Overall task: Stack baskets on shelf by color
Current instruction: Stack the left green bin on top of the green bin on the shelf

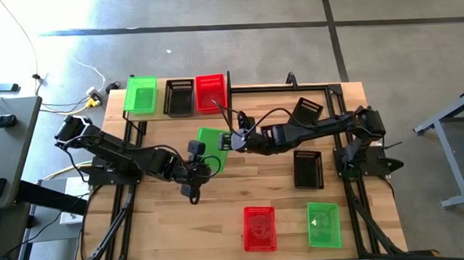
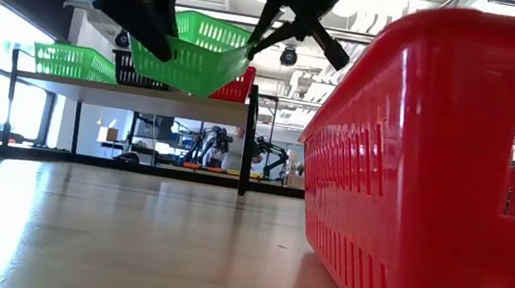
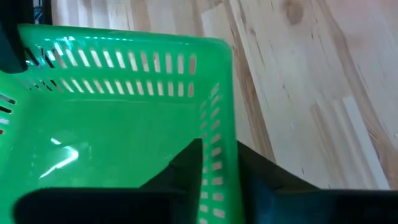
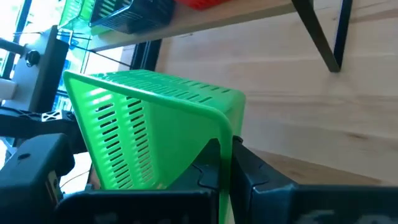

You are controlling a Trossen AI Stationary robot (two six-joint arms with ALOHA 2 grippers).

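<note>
A green basket (image 1: pixel 210 137) hangs in the air over the middle of the table, tilted in the low view (image 2: pixel 195 49), with both grippers on it. My left gripper (image 1: pixel 204 156) is at its near left side and my right gripper (image 1: pixel 231 140) at its right side. On the shelf (image 1: pixel 159 116) at the far edge stand a green basket (image 1: pixel 140 95), a black one (image 1: pixel 179 97) and a red one (image 1: pixel 211 92), each on its bottom. My left gripper straddles one side wall of the green basket (image 3: pixel 217 149) close to a corner, one finger (image 3: pixel 186 165) inside and one (image 3: pixel 264 180) outside. It comes slanting down from the table's left. The basket is clear of the table. My right gripper pinches the opposite wall's edge (image 4: pixel 224 134) between its two fingers (image 4: pixel 249 165), one on each face, coming from the table's right and slanting down. The basket hangs tilted, lifted clear of the tabletop.
On the tabletop lie two black baskets (image 1: pixel 308 109) (image 1: pixel 307 168) at the right, and a red one (image 1: pixel 259 227) and a green one (image 1: pixel 323 224) near the front edge. The red one fills the low view's right (image 2: pixel 446 171). A black shelf post (image 2: pixel 248 143) stands ahead.
</note>
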